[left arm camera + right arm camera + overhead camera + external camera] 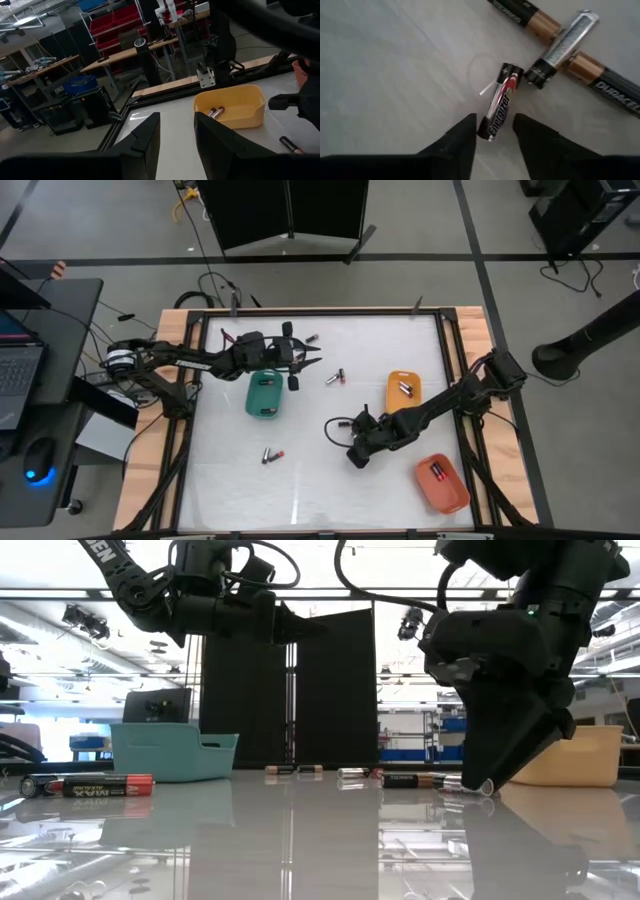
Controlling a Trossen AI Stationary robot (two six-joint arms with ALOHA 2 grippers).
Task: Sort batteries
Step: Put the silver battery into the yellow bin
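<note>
In the right wrist view a black, red and silver battery [499, 107] lies flat on the white table. My right gripper [495, 132] points steeply down, open, with a fingertip on each side of the battery's near end. Just beyond it lie a silver battery [565, 42] and two black-and-copper batteries [607, 82]. From above, my right gripper [345, 435] is at the table's middle. My left gripper [177, 137] is open and empty, held level above the table over the far end of the green tray [263, 395]. My right gripper comes from above, slanting, with its fingers along the near end [487, 131] of the black, red and silver battery. The battery lies flat on the table. I cannot tell whether either finger touches it.
An orange tray [403, 390] with batteries stands right of centre, and a red tray [442, 483] with two batteries at the near right. Loose batteries lie near the middle [335, 377], at the near left [270, 454] and by the far edge [312, 338].
</note>
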